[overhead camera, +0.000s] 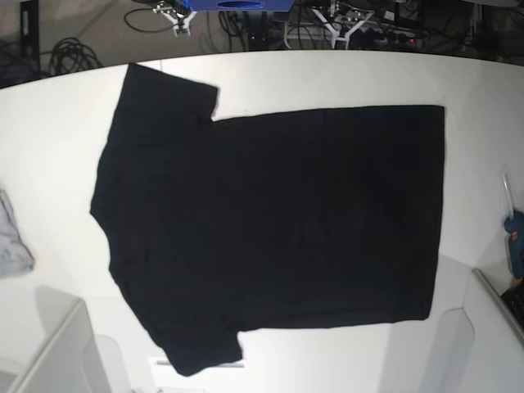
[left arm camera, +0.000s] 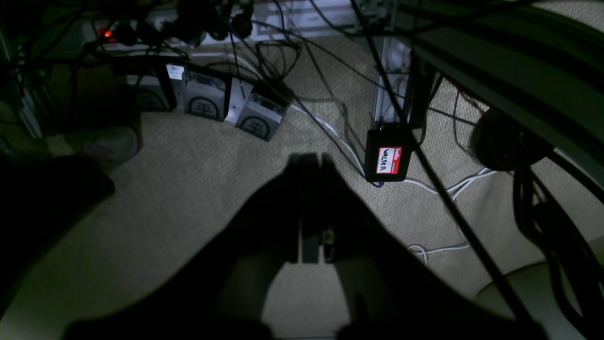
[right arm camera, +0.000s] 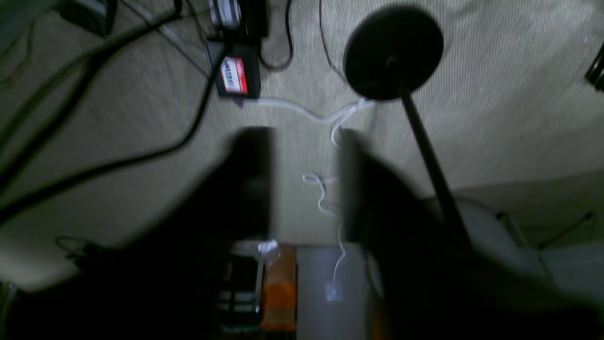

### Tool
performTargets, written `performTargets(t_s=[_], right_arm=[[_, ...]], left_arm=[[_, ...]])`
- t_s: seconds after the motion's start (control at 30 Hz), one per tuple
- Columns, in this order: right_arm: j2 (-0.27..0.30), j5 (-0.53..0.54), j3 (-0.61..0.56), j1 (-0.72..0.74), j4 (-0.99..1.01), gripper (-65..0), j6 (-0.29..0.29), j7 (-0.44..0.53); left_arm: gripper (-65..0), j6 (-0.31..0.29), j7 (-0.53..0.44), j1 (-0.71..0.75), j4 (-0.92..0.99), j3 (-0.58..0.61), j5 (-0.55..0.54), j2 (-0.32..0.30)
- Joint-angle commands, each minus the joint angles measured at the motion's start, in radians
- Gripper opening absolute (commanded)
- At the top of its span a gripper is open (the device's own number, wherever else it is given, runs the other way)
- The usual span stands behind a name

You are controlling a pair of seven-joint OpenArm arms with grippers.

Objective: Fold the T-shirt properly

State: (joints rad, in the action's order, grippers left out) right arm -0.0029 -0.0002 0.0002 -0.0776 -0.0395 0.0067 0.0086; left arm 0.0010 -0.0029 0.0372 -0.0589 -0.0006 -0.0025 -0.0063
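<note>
Lying flat and unfolded on the white table [overhead camera: 65, 123], long axis running across it, the black T-shirt [overhead camera: 270, 229] waits while both arms hang below the tabletop, left gripper [left arm camera: 311, 163] pressed together, right gripper [right arm camera: 304, 141] slightly parted, neither nearer.

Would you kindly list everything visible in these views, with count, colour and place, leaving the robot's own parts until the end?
Large black short-sleeved cloth T-shirt: one, black, plain side up, spread flat across the middle of the white table.
Small grey cloth: one, grey, at the table's left edge in the base view, apart from the shirt.
Black box with a red-and-white name label: one, on the beige carpet among cables.
Round black stand base: one, black, on the carpet, with a pole rising from it.
White cable: one, white, lying on the carpet beside the stand base.
Left gripper: one, dark, jaws shut, over the carpet, holding nothing.
Right gripper: one, dark, blurred, jaws apart, over the carpet, holding nothing.
</note>
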Motion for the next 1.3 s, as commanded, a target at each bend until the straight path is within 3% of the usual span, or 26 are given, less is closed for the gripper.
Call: performTargets(t_s=[0.0,0.2,0.4,0.47,0.57,0.7,0.97,1.2,1.27], right_arm=[[0.004,-0.001,-0.001,-0.012,0.002,-65.0,-0.007,-0.005],[0.004,0.001,0.004,-0.034,0.002,-65.0,-0.007,-0.002],[0.004,-0.001,-0.001,-0.029,0.0,-65.0,-0.007,-0.002],[0.004,-0.002,-0.001,-0.031,-0.01,-65.0,-0.007,-0.002],[0.004,-0.002,-0.001,-0.044,-0.047,-65.0,-0.007,-0.002],[0.004,-0.002,-0.001,-0.055,-0.066,-65.0,-0.007,-0.002],[0.008,0.002,0.005,-0.078,-0.104,-65.0,-0.007,-0.002],[0.011,0.002,0.01,-0.265,-0.383,-65.0,-0.011,-0.009],[0.011,0.002,0.063,-0.314,-0.446,-65.0,-0.011,-0.014]], left_arm=[[-63.7,0.006,0.005,0.007,0.001,-0.002,-0.004,-0.002],[-62.4,0.006,0.005,0.008,0.006,-0.002,-0.004,-0.002],[-34.1,0.006,-0.003,0.03,-0.009,-0.002,-0.004,0.004],[-30.8,0.006,-0.003,0.043,-0.04,-0.002,-0.004,0.004],[-38.0,0.006,-0.003,0.08,-0.078,-0.002,-0.004,0.004],[-65.0,0.006,-0.003,0.096,-0.094,-0.002,-0.004,0.004],[-65.0,0.006,-0.003,0.148,-0.132,0.011,0.006,-0.002],[-65.0,0.004,-0.003,0.363,-0.427,0.012,0.008,-0.039],[-65.0,0.004,-0.003,0.422,-0.511,0.012,0.006,-0.067]])
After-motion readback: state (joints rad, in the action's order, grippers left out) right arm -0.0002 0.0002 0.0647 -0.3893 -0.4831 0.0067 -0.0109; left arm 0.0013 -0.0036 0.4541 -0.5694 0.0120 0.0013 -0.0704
